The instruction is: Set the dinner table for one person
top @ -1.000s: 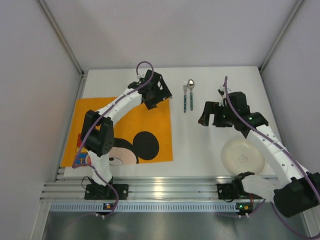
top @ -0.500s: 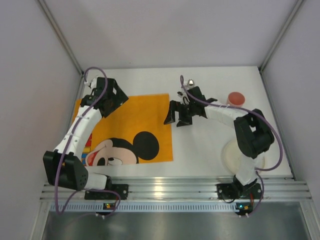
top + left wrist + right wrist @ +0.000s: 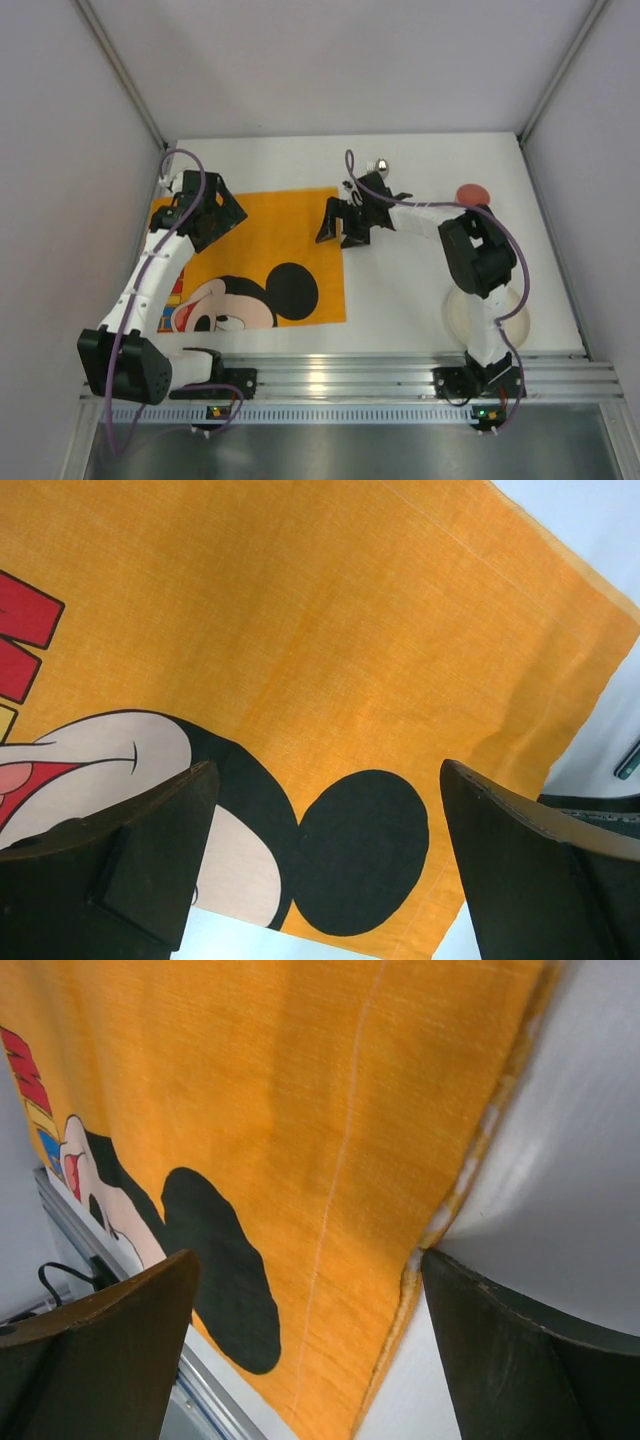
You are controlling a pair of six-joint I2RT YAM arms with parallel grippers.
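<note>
- Black and spread wide, both empty: my left gripper (image 3: 325, 780) hovers over the orange placemat (image 3: 275, 235) near its far-left corner, my right gripper (image 3: 310, 1270) at its right edge.
- Both swung there within the last second, probably to shift the placemat.
- The white bench (image 3: 400, 285) lies beneath, around the placemat.

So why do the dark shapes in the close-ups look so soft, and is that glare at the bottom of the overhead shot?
Left wrist view: the fingers sit too near the lens, dark and soft, while the placemat weave is sharp. Right wrist view: the same, plus a grey shadow on the table beside the mat's edge. Top view: yes, glare on the rail, shadows faint.
</note>
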